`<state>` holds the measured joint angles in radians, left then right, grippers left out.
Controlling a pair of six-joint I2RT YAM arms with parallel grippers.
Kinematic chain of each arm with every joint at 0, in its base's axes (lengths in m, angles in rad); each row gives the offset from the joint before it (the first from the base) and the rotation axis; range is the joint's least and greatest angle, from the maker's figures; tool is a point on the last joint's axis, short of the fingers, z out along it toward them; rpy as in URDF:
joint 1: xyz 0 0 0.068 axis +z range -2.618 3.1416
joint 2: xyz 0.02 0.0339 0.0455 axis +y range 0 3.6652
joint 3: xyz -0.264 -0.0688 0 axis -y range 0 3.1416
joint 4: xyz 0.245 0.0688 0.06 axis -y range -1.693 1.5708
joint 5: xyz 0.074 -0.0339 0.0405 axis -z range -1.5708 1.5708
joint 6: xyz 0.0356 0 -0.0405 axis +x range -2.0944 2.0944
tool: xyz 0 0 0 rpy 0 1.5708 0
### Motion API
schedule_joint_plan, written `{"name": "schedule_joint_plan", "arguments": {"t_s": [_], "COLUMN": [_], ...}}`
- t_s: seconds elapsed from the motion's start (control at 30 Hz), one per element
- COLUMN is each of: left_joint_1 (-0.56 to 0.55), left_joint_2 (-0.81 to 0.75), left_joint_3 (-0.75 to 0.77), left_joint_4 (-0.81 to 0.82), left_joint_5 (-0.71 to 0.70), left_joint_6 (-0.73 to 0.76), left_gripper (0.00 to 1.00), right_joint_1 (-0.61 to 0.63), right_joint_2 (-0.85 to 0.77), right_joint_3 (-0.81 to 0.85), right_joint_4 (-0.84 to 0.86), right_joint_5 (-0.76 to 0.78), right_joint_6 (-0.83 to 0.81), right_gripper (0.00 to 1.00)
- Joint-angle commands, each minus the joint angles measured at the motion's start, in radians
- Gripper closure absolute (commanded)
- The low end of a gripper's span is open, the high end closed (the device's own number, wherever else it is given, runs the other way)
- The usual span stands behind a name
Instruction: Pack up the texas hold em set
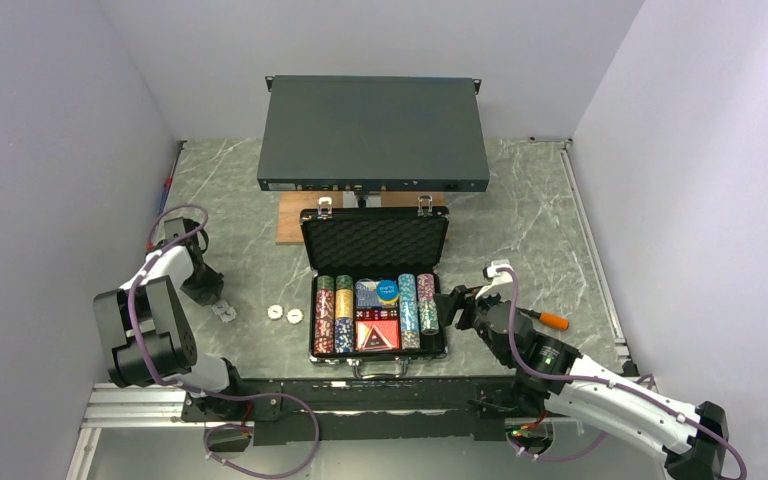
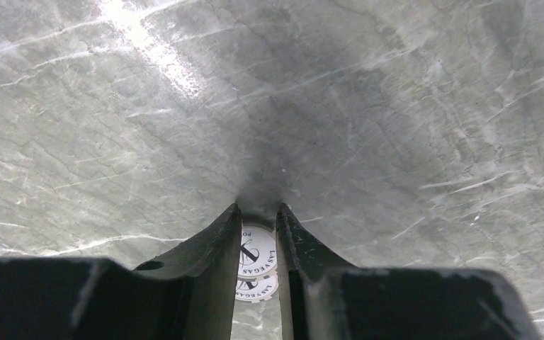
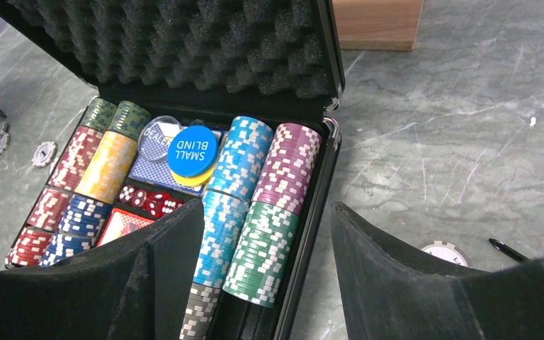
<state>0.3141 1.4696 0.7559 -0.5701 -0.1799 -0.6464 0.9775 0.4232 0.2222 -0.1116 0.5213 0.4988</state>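
The black poker case [image 1: 375,242] lies open at the table's middle, its foam lid up, holding rows of coloured chips [image 3: 244,177], red dice [image 3: 149,202], cards and a blue "small blind" disc [image 3: 192,150]. My left gripper [image 1: 222,306] is down on the table left of the case. Its fingers [image 2: 216,244] are just over a white Las Vegas chip [image 2: 258,251], and a second white chip [image 2: 256,287] lies just behind it. Two more white chips [image 1: 284,314] lie between that gripper and the case. My right gripper [image 3: 268,205] stands open astride the case's right wall [image 3: 324,184].
A large dark grey rack box [image 1: 373,133] sits behind the case, with a wooden board [image 1: 290,220] under its front edge. An orange-handled screwdriver [image 1: 555,321] and a white chip [image 3: 445,251] lie right of the case. Grey walls close in three sides.
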Motion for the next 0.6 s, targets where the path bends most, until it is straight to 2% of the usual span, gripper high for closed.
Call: {"name": "schedule_joint_plan", "arguments": {"t_s": [0.0,0.17,0.4,0.57], "left_joint_1": [-0.008,-0.034,-0.136,-0.203], "left_joint_2": [0.055,0.045,0.008,-0.029], "left_joint_3": [-0.073,-0.070,-0.081,-0.101], "left_joint_4": [0.043,0.032,-0.006,-0.015], "left_joint_5": [0.063,0.080,0.086,0.148], "left_joint_6": [0.000,0.006,-0.042,-0.096], "left_gripper": [0.72,0.65,0.54,0.53], "right_joint_1": [0.001,0.000,0.000,0.000], "right_joint_2": [-0.014,-0.009,-0.007,-0.009], "right_joint_3": [-0.001,0.001,0.000,-0.001], "right_joint_4": [0.043,0.044,0.044,0.044], "right_joint_5": [0.022,0.022,0.025,0.025], "right_joint_6": [-0.008,-0.008,-0.007,-0.008], "right_gripper": [0.32,0.32,0.32,0.32]}}
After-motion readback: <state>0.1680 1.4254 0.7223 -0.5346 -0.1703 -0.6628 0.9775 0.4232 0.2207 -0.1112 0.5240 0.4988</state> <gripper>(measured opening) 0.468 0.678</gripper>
